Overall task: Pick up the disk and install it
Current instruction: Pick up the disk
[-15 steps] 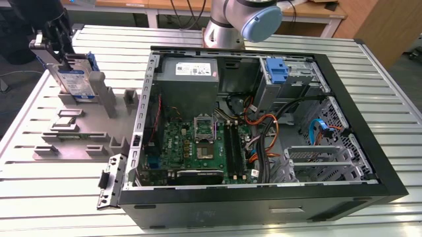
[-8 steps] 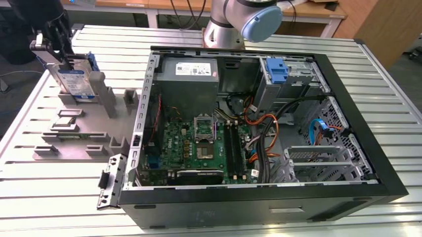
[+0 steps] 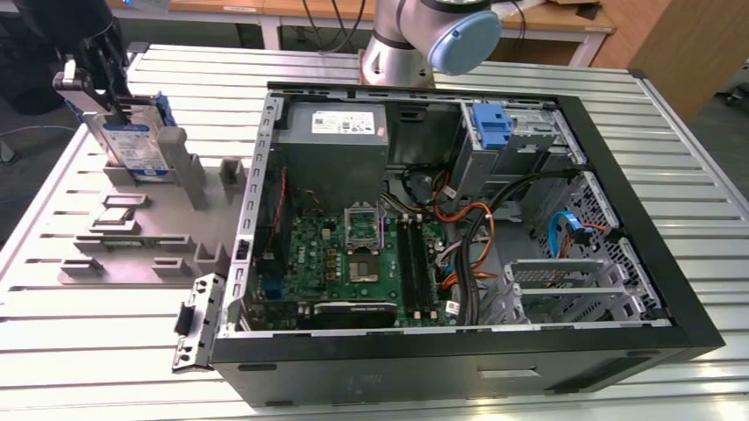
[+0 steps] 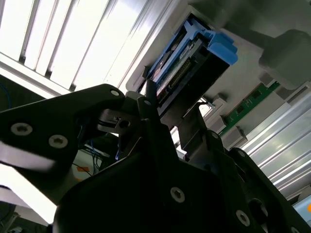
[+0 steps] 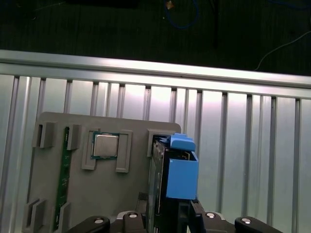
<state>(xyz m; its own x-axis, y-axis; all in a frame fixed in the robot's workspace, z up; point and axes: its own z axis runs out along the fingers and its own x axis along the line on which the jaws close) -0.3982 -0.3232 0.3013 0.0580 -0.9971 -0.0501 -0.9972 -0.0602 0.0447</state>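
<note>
The disk (image 3: 126,145) stands upright on its edge in a slot of the grey fixture plate (image 3: 153,230) at the exterior view's left. It is a silver drive with a white-and-blue label and a blue bracket. My gripper (image 3: 103,103) comes down on its top edge, and its black fingers sit against both faces, shut on it. In the second wrist view the disk (image 4: 194,53) runs away from the gripper (image 4: 170,109). In the first wrist view the disk's blue bracket (image 5: 181,174) rises between the gripper (image 5: 170,216) fingers.
The open computer case (image 3: 468,351) lies to the exterior view's right of the plate, with a grey power supply box (image 3: 333,123) and a blue latch piece (image 3: 492,127) at its drive bay. A processor chip (image 5: 105,145) and a green memory stick (image 5: 61,179) sit in the plate.
</note>
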